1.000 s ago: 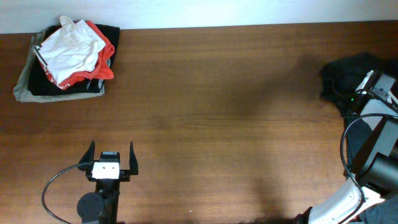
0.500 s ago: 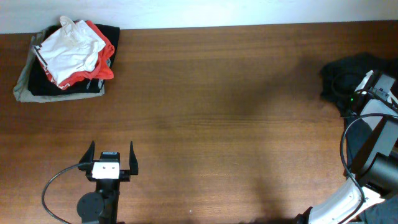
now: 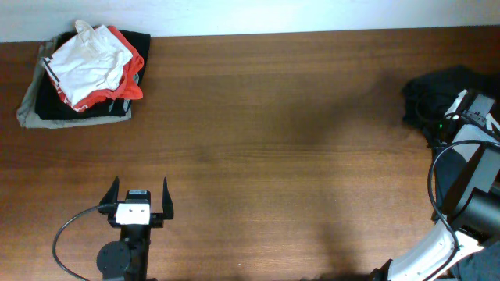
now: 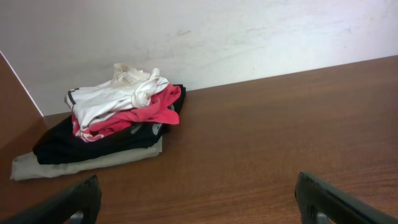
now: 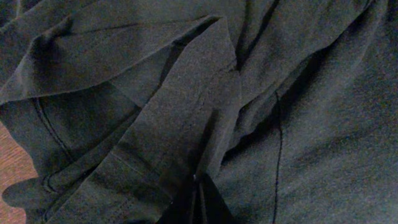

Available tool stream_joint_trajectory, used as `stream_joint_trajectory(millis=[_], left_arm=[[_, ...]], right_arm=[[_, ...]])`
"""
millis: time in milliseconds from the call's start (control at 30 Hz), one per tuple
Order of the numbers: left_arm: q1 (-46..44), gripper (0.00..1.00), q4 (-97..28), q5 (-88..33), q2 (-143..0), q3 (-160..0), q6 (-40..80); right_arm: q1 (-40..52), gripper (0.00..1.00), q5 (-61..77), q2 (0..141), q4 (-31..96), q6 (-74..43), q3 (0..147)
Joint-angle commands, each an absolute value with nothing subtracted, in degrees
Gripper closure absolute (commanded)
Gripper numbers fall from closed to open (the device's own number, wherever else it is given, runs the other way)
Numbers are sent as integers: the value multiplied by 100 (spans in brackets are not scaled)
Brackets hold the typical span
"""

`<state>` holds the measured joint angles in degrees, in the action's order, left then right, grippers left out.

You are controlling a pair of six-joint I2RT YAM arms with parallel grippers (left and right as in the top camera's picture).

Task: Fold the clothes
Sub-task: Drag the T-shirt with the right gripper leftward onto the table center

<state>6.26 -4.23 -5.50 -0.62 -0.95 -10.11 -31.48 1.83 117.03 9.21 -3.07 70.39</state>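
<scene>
A stack of folded clothes (image 3: 82,74) lies at the table's far left corner, with a white piece and a red piece on top of black and grey ones; it also shows in the left wrist view (image 4: 115,121). A crumpled black garment (image 3: 437,94) lies at the right edge and fills the right wrist view (image 5: 186,93). My left gripper (image 3: 139,200) is open and empty above bare wood at the front left. My right gripper (image 5: 199,199) is pressed into the black garment, its fingers together on a fold of the cloth.
The brown wooden table (image 3: 273,156) stretches between the two piles. A white wall (image 4: 249,31) runs along the far edge. The right arm's cables (image 3: 441,179) hang at the right edge.
</scene>
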Motion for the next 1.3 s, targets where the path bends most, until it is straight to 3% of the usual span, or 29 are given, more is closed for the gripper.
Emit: stream_joint_trajectory(millis=[0, 333, 500, 833, 933, 1067, 1167, 1267], left_arm=[[655, 1, -414, -506, -36, -49, -1083], [655, 1, -414, -506, -36, -49, -1083], [655, 1, -414, -506, -36, -49, -1083], [655, 1, -414, -506, -36, -49, -1083], [655, 1, -414, -506, -36, -49, -1083], [655, 1, -414, -506, -36, -49, -1083], [655, 1, -414, -506, -36, -49, -1083], [655, 1, -414, -506, -36, -49, -1083]], right_arm=[[-3151, 96, 287, 11310, 963, -342, 7159], [-2543, 96, 1935, 10477, 934, -543, 7159], [-1205, 96, 1955, 10429, 910, -939, 7159], [2475, 96, 1839, 10628, 336, -1420, 7159], [3439, 96, 1125, 10674, 360, -1448, 7159], [3800, 96, 1026, 10643, 344, -1540, 7229], [3861, 71, 1118, 10643, 489, -1577, 7456], [3837, 64, 1133, 10643, 886, -1446, 7806]])
